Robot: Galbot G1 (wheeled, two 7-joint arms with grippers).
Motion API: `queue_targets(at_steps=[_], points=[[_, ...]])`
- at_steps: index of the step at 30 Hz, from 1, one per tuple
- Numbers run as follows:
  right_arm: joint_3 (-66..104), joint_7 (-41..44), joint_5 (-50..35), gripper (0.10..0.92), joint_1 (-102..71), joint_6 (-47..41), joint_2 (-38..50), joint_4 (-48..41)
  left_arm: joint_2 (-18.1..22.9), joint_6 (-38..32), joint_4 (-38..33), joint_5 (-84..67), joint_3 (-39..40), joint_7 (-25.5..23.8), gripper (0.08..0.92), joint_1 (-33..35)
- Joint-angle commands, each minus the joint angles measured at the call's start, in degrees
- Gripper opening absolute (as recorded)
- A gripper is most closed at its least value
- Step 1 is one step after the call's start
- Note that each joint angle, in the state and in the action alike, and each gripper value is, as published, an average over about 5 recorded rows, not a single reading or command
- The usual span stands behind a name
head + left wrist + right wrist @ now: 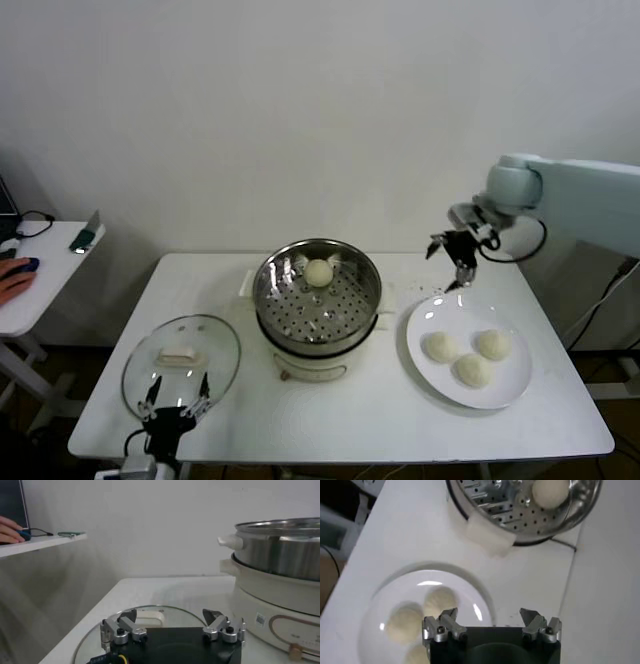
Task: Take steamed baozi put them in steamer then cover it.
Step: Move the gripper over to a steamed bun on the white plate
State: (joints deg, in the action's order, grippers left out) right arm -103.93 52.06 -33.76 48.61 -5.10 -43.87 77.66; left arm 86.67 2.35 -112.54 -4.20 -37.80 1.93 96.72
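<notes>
steamer (318,300) at mid-counter (380,420), one baozi (318,272) inside, three on the plate (500,392).

cover (181,362) lies flat beside it, keeping the basket reachable; right hand (455,262), released, hovers by the plate's far rim; left hand (172,408), released, waits at the cover. the left wrist view shows the pot's side.

Around your work area

You have a white table (350,420) carrying a white plate (512,382). To your left stands a side desk (40,275), where a person's hand (12,278) rests beside a dark cable (35,222).
</notes>
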Motion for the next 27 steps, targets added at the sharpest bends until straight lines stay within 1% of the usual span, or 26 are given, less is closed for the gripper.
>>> queue_targets(at_steps=[1,13,27], points=[[-0.1,-5.0,-0.1,0.823,-6.2,-11.3,7.6,6.8,0.0,0.0,0.0,-0.1,-0.1,0.0,0.823,0.1],[6.9,-5.8,6.2,0.823,-18.3,-12.4,1.7,-0.2,-0.2,-0.2,0.3,-0.4,-0.8,0.2,0.823,0.5],[12.7,-6.9,10.2,0.823,-25.1,-12.9,-0.9,-4.9,-0.1,-0.6,0.9,-0.2,-0.9,0.3,0.823,0.5]])
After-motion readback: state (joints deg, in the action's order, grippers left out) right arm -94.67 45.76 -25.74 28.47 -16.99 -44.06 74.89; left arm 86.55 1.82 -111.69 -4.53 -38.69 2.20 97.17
